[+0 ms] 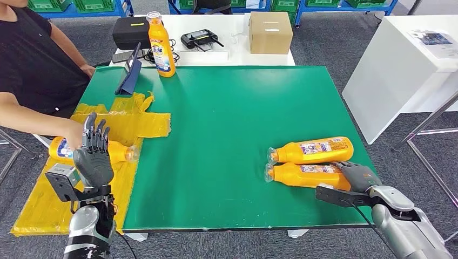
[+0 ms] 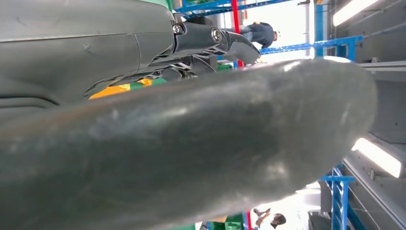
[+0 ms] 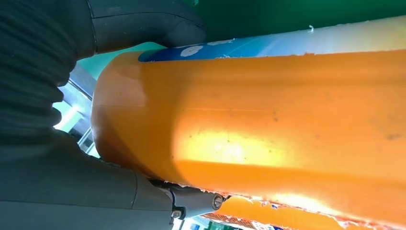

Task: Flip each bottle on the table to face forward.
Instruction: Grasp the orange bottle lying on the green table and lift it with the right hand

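Observation:
Two orange bottles lie side by side at the right of the green table (image 1: 227, 140), caps toward the middle. My right hand (image 1: 356, 175) grips the base end of the nearer bottle (image 1: 302, 175); up close its orange body (image 3: 268, 139) sits between my thumb and fingers. The farther bottle (image 1: 312, 150) lies free beside it. At the left edge my left hand (image 1: 93, 154) stands raised and holds nothing, its fingers straight and apart. Behind it a third bottle (image 1: 118, 152) lies on yellow cloth, with a person's hand (image 1: 71, 132) on it. A fourth bottle (image 1: 161, 46) stands upright at the back.
The person in black sits at the table's left side. Crumpled yellow cloth (image 1: 129, 121) covers the left edge. A blue tablet stand (image 1: 129, 75) is at the back left. Behind the green table are a black case (image 1: 129, 31), a black device (image 1: 200, 39) and a cardboard box (image 1: 270, 32).

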